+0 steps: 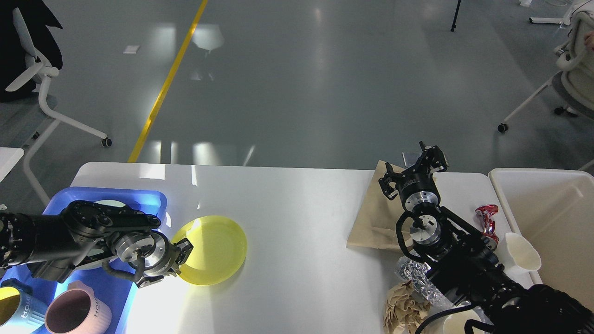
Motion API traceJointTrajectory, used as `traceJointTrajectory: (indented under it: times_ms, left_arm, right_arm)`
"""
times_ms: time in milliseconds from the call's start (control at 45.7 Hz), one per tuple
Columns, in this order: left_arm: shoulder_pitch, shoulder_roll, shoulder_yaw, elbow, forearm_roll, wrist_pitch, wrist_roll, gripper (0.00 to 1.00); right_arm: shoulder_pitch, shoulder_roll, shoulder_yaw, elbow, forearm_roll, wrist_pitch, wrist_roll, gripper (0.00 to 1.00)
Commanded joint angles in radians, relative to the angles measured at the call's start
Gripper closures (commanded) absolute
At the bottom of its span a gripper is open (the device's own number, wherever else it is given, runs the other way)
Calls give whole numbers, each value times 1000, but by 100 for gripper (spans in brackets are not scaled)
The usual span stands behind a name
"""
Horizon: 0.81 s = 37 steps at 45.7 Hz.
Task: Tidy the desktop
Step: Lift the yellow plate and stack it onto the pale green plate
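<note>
White surface [297,218]: the large desktop filling the lower part of the head view.

Left gripper [182,260]: fingers pinching the near-left rim of a yellow plate [213,248], which is held in the air just beside a blue tray [153,197]. The tray holds a pink mug [76,313] and a blue mug [18,311].

Right gripper [413,167]: fingers spread apart, holding nothing, above the far end of a brown paper bag [371,218] lying flat.

Near the right arm: red wrapper [487,218], white paper cup [522,253] tipped over, crumpled foil [417,276], crumpled brown paper [403,308].

Cream bin [552,218]: at the right edge of the surface.
</note>
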Motion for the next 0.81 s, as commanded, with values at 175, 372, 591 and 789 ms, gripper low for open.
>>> traceJointTrajectory:
  times_ms: [175, 372, 591, 789]
  left_arm:
    - [-199, 116, -3, -1, 2, -344, 108, 100]
    - [-421, 229, -4, -1, 2, -615, 202, 100]
    - [-625, 358, -4, -1, 2, -868, 286, 100]
    - [-685, 414, 5, 0, 2, -896, 289, 100]
  right_arm:
    - [0, 0, 0, 0, 2, 1, 0, 0]
    - [0, 0, 0, 0, 0, 1, 0, 0]
    - [0, 0, 0, 0, 2, 1, 0, 0]
    - [0, 0, 0, 0, 2, 0, 0, 0]
